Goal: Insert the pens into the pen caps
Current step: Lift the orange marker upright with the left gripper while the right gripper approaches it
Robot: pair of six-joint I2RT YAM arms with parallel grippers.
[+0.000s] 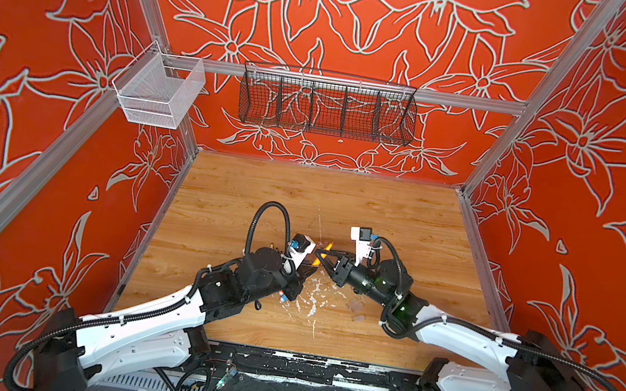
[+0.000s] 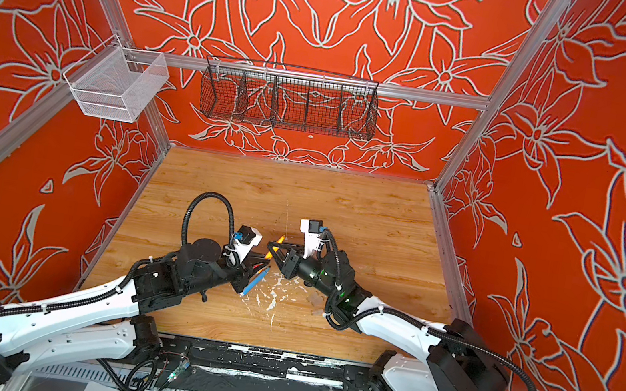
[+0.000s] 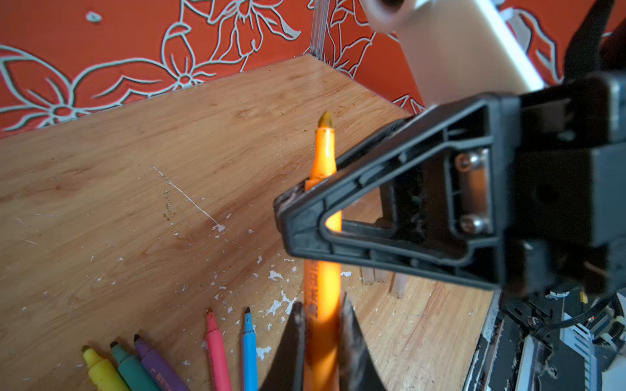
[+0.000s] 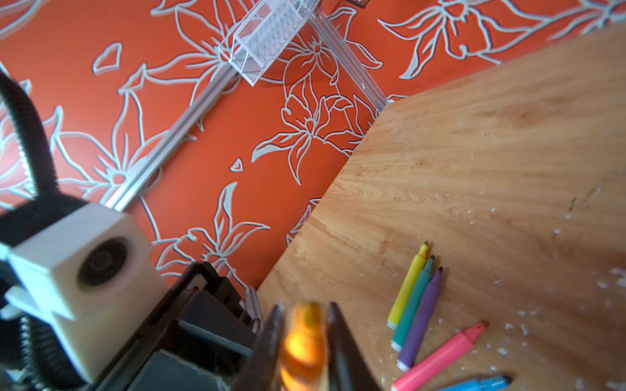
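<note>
Top views: my left gripper and right gripper meet over the middle of the wood-grain tabletop. Both are clamped on one slim orange felt-tip pen, apparently clear of the board. Its long axis runs obliquely, nib end toward the back wall. A blue pen lies just beside the left gripper. Small translucent plastic caps sit by the right arm, apart from the held pen. Left wrist view: the left fingers are closed on the lower barrel and the bare nib points away from the camera. The right gripper crosses the barrel higher up. A yellow pen, green pen, purple pen and pink pen lie fanned on the board. Right wrist view: the right fingers pinch the orange barrel, blurred and nearly end-on. I judge the pen light, stiff and smooth, liable to swivel in a narrow pinch. It is best held mid-barrel, leaving the nib end free. The caps look light and easily tipped.
</note>
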